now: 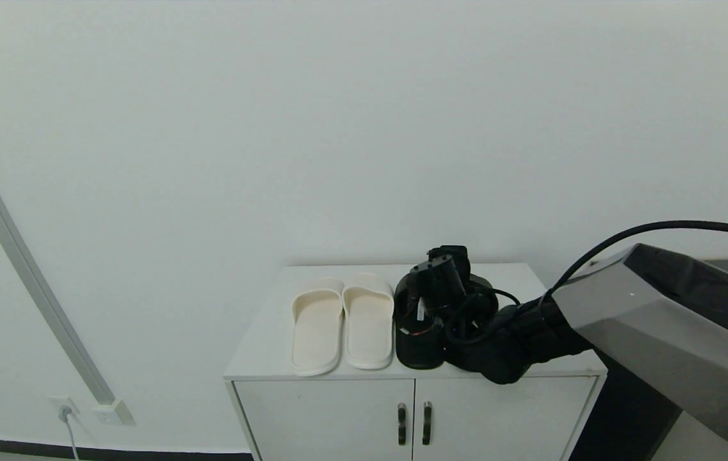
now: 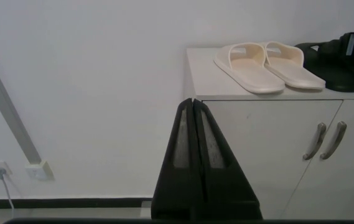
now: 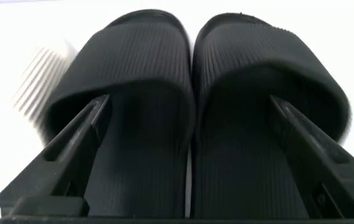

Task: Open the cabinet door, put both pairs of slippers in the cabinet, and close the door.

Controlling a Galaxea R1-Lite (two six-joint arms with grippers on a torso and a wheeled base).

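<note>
On the cabinet (image 1: 261, 349), right hand (image 3: 189, 102) flanks black slippers (image 3: 133, 62).

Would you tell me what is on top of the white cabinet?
Cream slippers and black slippers lie on the cabinet top. The open right gripper is at the black pair, partly covered by the arm.

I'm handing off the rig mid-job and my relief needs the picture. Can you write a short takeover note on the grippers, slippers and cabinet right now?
Left gripper: shut, empty, at door height, clear of the cabinet.
Right gripper: open over the black slippers, one finger at each slipper's opening, not clamped.
Things: white slippers and black slippers lie side by side on the cabinet top. Both doors are shut.
Done: nothing stowed.
Left: open a door, put both pairs inside, close it.
</note>
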